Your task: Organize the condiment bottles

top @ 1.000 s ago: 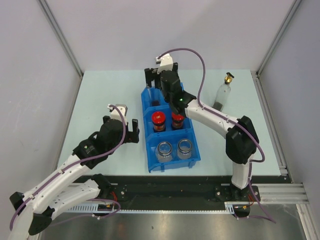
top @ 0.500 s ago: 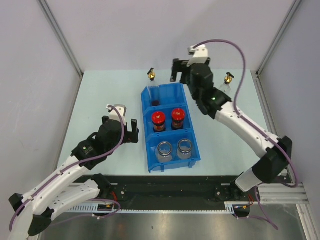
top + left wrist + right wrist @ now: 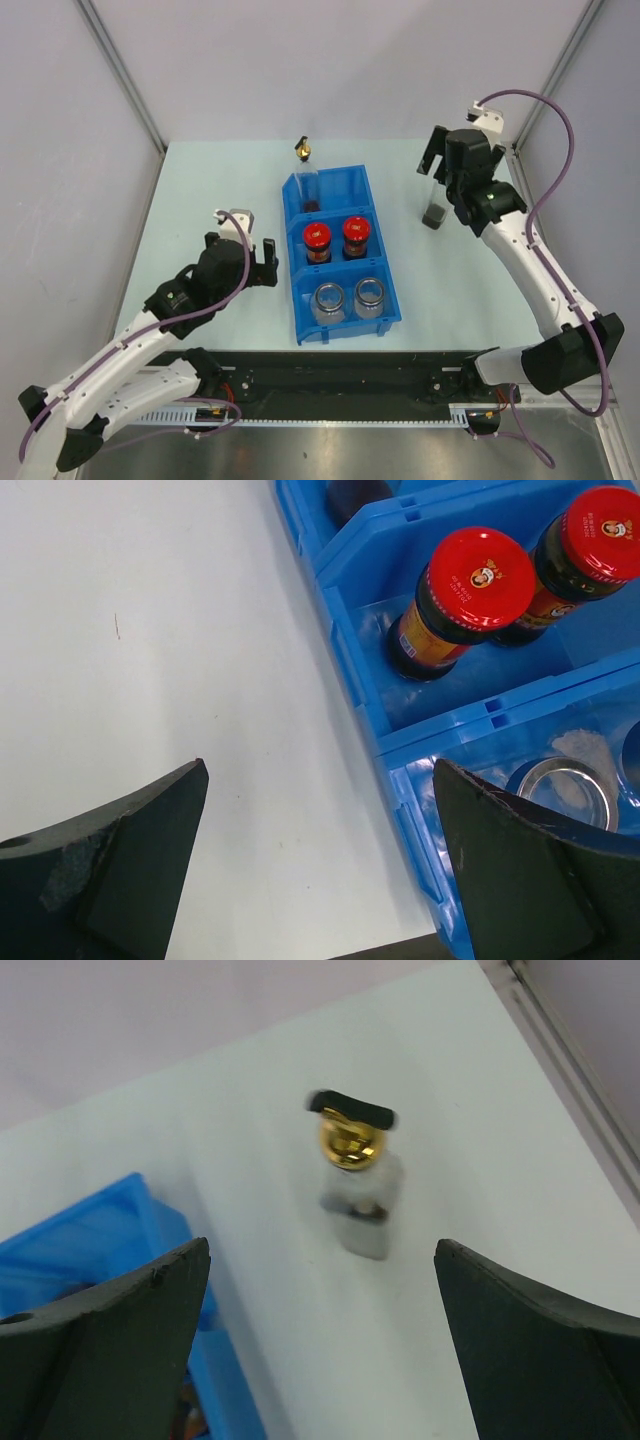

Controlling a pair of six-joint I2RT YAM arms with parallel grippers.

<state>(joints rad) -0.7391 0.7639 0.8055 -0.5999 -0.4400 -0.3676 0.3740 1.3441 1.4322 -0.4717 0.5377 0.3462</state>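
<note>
my left end effector (image 3: 242,262) hangs over the bare tabletop (image 3: 200,180) just left of the blue bin (image 3: 345,182), its fingers spread wide and holding nothing. in the left wrist view the bin's wall runs up past my right-hand finger (image 3: 530,880), and only tabletop lies between the two fingers. the bin has three compartments in a row. the far one holds the first spouted bottle (image 3: 306,182), upright in its left corner with the gold spout poking above the rim. in the middle one the left red-lidded jar (image 3: 318,240) and the right red-lidded jar (image 3: 355,234) stand side by side. in the near one sit the left silver-lidded jar (image 3: 328,298) and the right silver-lidded jar (image 3: 371,293). the left red-lidded jar is the closest of these to my left end effector, with the bin wall between them. right of the bin and apart from it, the second spouted bottle (image 3: 434,205) stands upright on the tabletop. my right end effector (image 3: 447,170) is over it, fingers fully apart and gripping nothing. the right wrist view is blurred, but it shows that bottle's gold spout between the two fingers, touching neither.
</note>
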